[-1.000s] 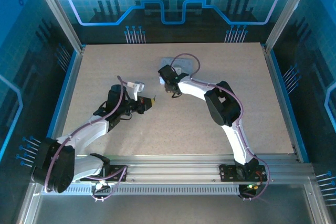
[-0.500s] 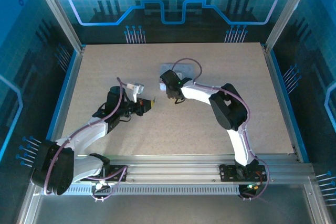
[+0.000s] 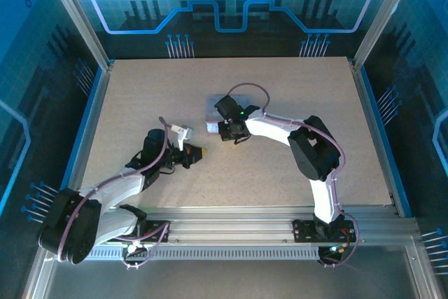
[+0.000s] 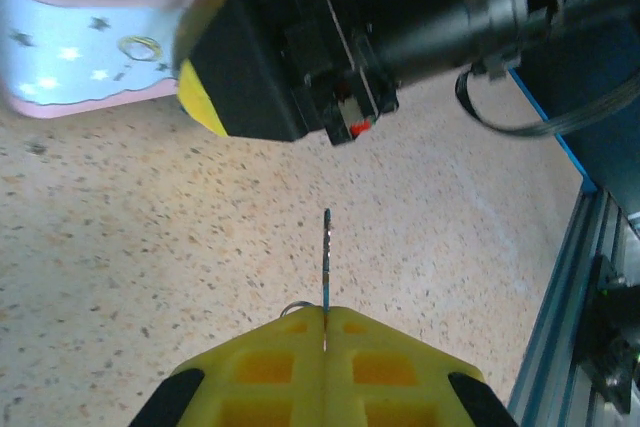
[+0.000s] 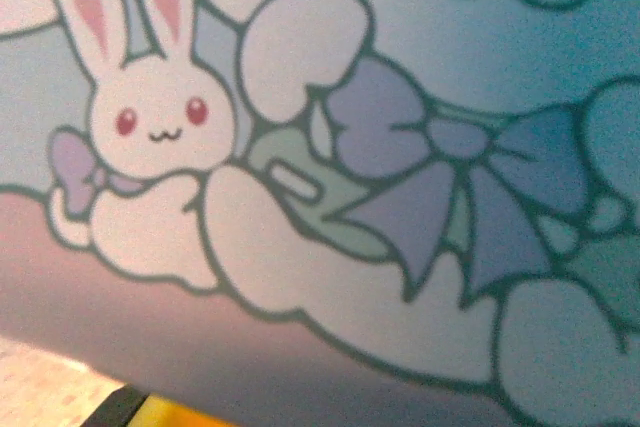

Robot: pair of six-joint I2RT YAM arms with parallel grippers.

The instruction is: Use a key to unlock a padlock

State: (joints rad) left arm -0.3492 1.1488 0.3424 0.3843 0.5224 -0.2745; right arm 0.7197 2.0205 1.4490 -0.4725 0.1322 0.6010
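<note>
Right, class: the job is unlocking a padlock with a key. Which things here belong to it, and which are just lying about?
Belongs to the job:
- key, pinched in the left hand
- bunny-patterned tin, right up against the right hand

Just lying about:
- table

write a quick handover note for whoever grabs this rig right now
Left gripper: shut on the key, blade sticking straight out past the fingertips, over the table.
Right gripper: pressed up close to the patterned tin; whether it is open or shut cannot be told.
The grippers sit close together, and the key points toward the right one.
Done: key picked up and held.
Left: locate the padlock, bring the key to its keyhole, insert, turn, free the shackle.
</note>
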